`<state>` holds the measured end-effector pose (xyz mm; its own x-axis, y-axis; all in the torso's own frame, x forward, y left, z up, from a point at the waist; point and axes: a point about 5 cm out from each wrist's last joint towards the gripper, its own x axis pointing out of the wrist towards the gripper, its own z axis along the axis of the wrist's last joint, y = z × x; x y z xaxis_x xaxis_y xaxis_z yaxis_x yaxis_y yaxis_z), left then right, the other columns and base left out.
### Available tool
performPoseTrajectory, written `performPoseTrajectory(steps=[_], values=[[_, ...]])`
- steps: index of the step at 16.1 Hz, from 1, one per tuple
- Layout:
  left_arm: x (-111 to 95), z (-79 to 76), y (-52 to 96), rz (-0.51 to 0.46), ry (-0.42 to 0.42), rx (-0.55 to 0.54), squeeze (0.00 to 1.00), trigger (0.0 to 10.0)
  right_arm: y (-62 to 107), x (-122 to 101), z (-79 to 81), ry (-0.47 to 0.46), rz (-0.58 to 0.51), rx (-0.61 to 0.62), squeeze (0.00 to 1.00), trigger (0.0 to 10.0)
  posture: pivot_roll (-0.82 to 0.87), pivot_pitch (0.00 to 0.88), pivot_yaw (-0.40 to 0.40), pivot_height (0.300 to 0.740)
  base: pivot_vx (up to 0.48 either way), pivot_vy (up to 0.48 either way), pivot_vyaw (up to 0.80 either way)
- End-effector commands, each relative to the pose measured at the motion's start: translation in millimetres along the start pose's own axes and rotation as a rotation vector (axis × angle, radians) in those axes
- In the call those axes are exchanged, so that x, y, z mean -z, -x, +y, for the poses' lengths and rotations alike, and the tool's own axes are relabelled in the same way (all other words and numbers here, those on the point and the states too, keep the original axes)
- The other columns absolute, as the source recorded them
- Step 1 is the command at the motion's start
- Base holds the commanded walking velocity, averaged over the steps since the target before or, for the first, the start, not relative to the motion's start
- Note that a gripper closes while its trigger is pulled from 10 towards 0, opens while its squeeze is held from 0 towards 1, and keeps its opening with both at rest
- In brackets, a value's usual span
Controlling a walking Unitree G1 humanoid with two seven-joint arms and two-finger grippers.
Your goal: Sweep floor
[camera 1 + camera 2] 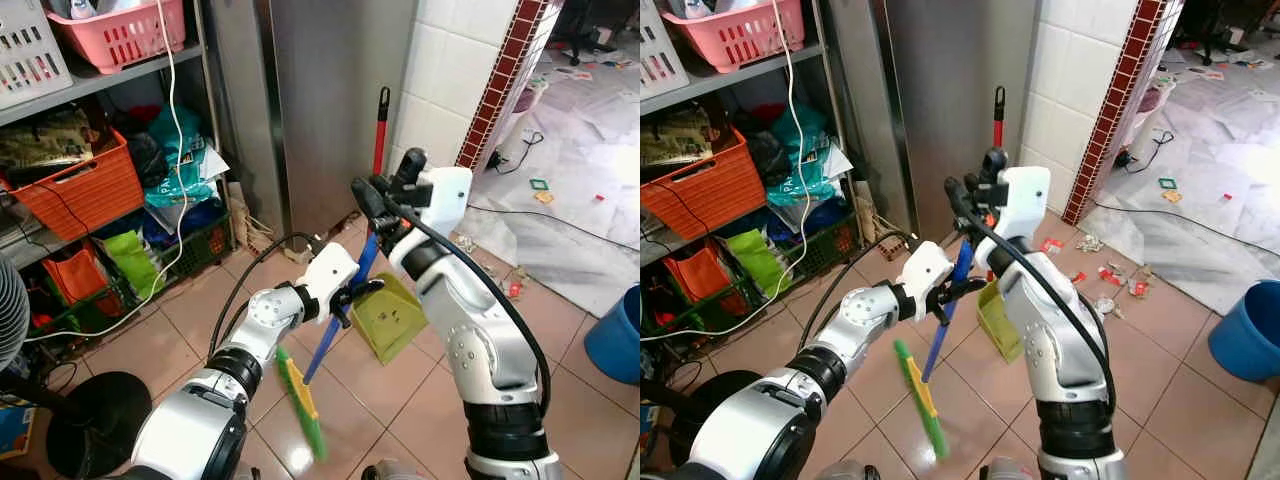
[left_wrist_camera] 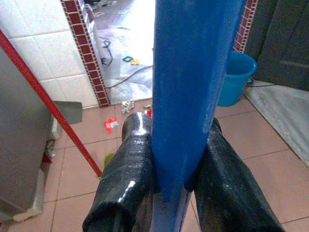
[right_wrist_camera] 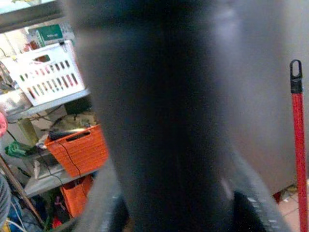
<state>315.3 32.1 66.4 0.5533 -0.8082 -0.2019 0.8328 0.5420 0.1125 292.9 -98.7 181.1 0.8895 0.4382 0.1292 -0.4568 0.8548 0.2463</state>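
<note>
Against the back of the room stands a tall grey metal cabinet (image 1: 335, 100), and beside it a white tiled wall (image 1: 450, 70) with a dark red edge. On the robot's left are metal shelves (image 1: 110, 70) that hold a pink basket (image 1: 125, 30), a white basket (image 1: 30, 55) and an orange basket (image 1: 85, 185) (more bags and boxes are stuffed in below). A white cord (image 1: 170, 130) hangs down in front of the shelves.

The floor (image 1: 190, 330) is made of pinkish tiles. A blue bucket (image 1: 615, 335) sits on it, far over on the robot's right. Small bits of litter (image 1: 1105, 285) lie on the tiles near the foot of the tiled wall.

A broom (image 1: 345, 310) is held slanted in front of the robot. Its stick is blue and its green and yellow brush end (image 1: 300, 400) is down near the floor. The left gripper (image 1: 345, 295) is pinching the blue stick about halfway down; in the left wrist view its two black fingers (image 2: 125, 179) press on both sides of the stick. The right gripper (image 1: 372, 200) is up at the top of the stick, and its fingers look closed around it.

A green dustpan (image 1: 395, 315) rests on the floor just behind the broom, and its red handle (image 1: 380, 130) leans up against the cabinet.
</note>
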Motion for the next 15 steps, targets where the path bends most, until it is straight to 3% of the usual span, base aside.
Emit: performPoseTrajectory(steps=[1, 4, 5, 7, 8, 9, 10, 12, 13, 14, 15], values=[[-9.8, 12.8, 1.7, -0.034, -0.006, -0.049, 0.00, 0.0, 2.6, -0.2, -2.9, 0.014, -0.004, 0.018, 1.00, 10.0, -0.20, 0.000, 0.027, 0.740, 0.000, 0.000, 0.00], [-9.6, 13.1, 1.8, -0.032, -0.006, -0.049, 0.00, 0.0, 3.0, 1.5, -3.7, 0.024, -0.003, 0.020, 0.93, 10.0, -0.20, 0.000, 0.029, 0.740, 0.000, 0.000, 0.00], [-9.5, 13.1, 1.9, -0.031, -0.006, -0.048, 0.00, 0.0, 3.4, 2.4, -4.2, 0.027, -0.003, 0.022, 0.62, 10.0, -0.20, 0.000, 0.029, 0.740, 0.000, 0.000, 0.00], [-9.3, 13.1, 2.0, -0.030, -0.007, -0.047, 0.00, 0.0, 3.4, 2.9, -4.4, 0.028, -0.006, 0.022, 0.62, 10.0, -0.20, 0.000, 0.029, 0.740, 0.000, 0.000, 0.00], [-9.3, 13.1, 2.0, -0.030, -0.007, -0.046, 0.00, 0.0, 3.0, 2.8, -4.3, 0.027, -0.008, 0.023, 0.62, 8.5, -0.20, 0.000, 0.029, 0.740, 0.000, 0.000, 0.00], [-9.4, 13.2, 1.9, -0.030, -0.007, -0.046, 0.00, 0.0, 2.2, 2.9, -4.2, 0.025, -0.009, 0.023, 0.61, 0.3, -0.20, 0.000, 0.028, 0.740, 0.000, 0.000, 0.00], [-9.4, 13.1, 1.9, -0.030, -0.007, -0.046, 0.00, 0.0, 2.0, 3.0, -4.3, 0.024, -0.009, 0.023, 0.61, 0.0, -0.20, 0.000, 0.028, 0.740, 0.000, 0.000, 0.00], [-8.9, 12.0, 1.6, -0.027, -0.010, -0.041, 0.00, 0.0, 1.1, 3.8, -3.6, 0.020, -0.009, 0.019, 0.51, 0.0, -0.20, 0.000, 0.028, 0.740, 0.000, 0.000, 0.00], [-8.4, 11.3, 1.5, -0.026, -0.012, -0.038, 0.00, 0.0, 0.9, 4.3, -2.9, 0.019, -0.008, 0.014, 0.08, 0.0, -0.20, 0.000, 0.028, 0.740, 0.000, 0.000, 0.00], [-8.1, 10.9, 1.5, -0.024, -0.013, -0.036, 0.00, 0.0, 0.9, 4.7, -2.4, 0.017, -0.008, 0.011, 0.08, 0.0, -0.20, 0.000, 0.027, 0.740, 0.000, 0.000, 0.00], [-7.9, 10.5, 1.3, -0.023, -0.016, -0.033, 0.00, 0.0, 0.2, 4.8, -1.2, 0.018, -0.005, 0.002, 0.00, 0.0, -0.20, 0.000, 0.027, 0.740, 0.000, 0.000, 0.00]])
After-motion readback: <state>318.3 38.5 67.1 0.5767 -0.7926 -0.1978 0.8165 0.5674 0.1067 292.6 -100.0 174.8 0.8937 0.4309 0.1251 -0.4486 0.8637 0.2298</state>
